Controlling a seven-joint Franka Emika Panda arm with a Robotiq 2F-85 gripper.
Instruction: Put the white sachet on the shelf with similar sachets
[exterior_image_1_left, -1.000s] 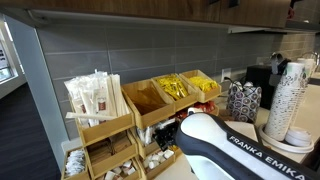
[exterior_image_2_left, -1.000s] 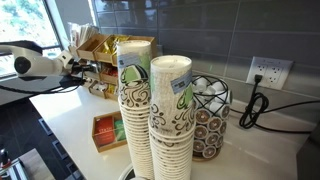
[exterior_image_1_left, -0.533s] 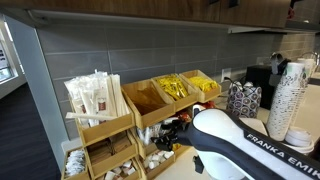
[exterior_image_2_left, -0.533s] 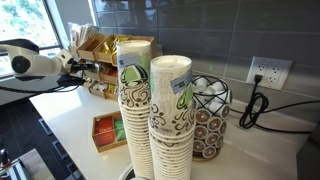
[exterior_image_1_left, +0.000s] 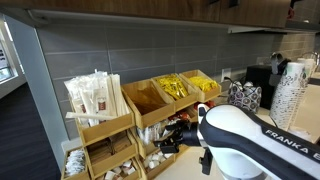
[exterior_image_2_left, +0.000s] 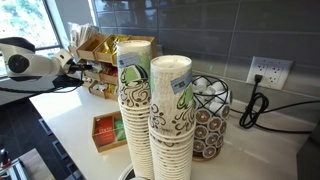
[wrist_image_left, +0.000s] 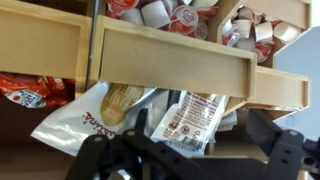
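Note:
In the wrist view the white sachet (wrist_image_left: 188, 118), printed in red, lies in a bin of the shelf (wrist_image_left: 170, 60), among the similar sachets (wrist_image_left: 85, 122). My gripper (wrist_image_left: 202, 126) is open, its dark fingers standing either side of the sachet and apart from it. Both exterior views show the gripper (exterior_image_1_left: 176, 134) (exterior_image_2_left: 74, 66) at the front of the lower tiers of the bamboo shelf (exterior_image_1_left: 108, 134) (exterior_image_2_left: 97, 72). My white arm hides part of the lower bins.
Upper bins hold long white-wrapped sticks (exterior_image_1_left: 95, 95) and yellow packets (exterior_image_1_left: 175, 87); creamer cups (wrist_image_left: 160, 12) fill the tier below the sachets. Stacked paper cups (exterior_image_2_left: 150, 110), a wire basket of pods (exterior_image_2_left: 208, 115), a low wooden tray (exterior_image_2_left: 105, 130) and a plugged cable (exterior_image_2_left: 262, 100) crowd the counter.
The jaws have opened either side of the sachet, which lies in the bin. The arm has drawn back a little from the shelf.

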